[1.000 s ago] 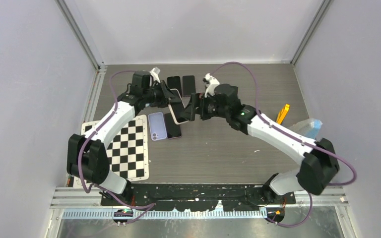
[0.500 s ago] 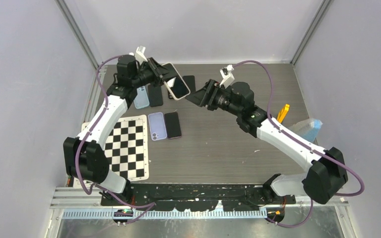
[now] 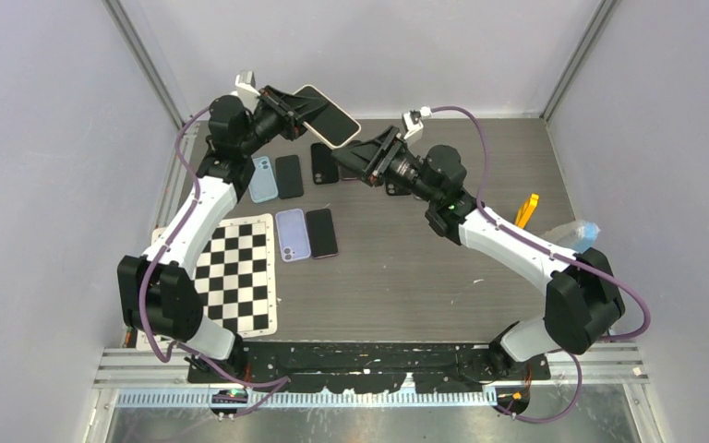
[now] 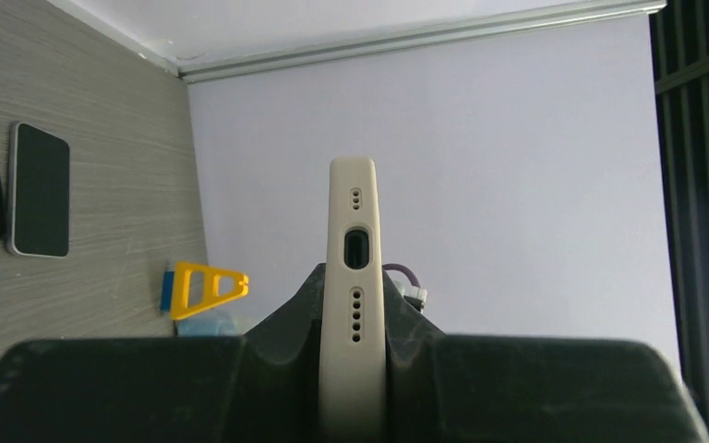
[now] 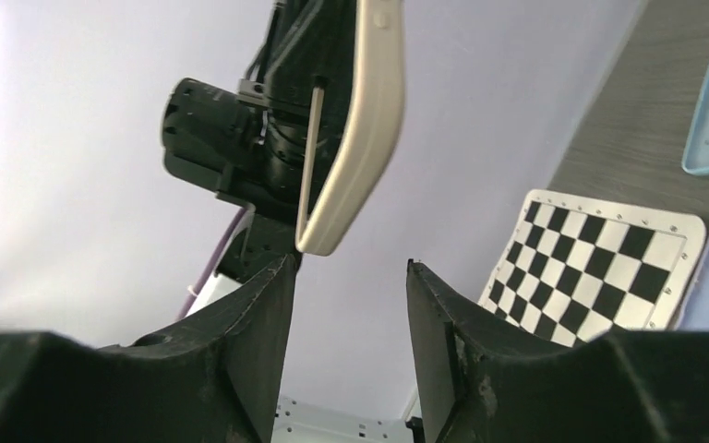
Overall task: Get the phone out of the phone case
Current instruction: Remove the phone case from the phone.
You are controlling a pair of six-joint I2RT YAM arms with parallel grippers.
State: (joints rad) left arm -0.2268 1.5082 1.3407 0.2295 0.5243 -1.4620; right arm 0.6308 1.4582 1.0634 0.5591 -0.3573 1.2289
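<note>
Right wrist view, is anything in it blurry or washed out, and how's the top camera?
Right wrist view: the wall glows washed-out at upper left, the right end effector's fingers are nearly black, the phone case and checkerboard look clear. Top external view: even light, faint shadows, all sharp.

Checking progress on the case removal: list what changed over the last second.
The left gripper raised the cased phone up and toward the far wall. The right gripper followed, jaws narrowing, empty. Unchanged: left grip, the loose phones, checkerboard.
</note>
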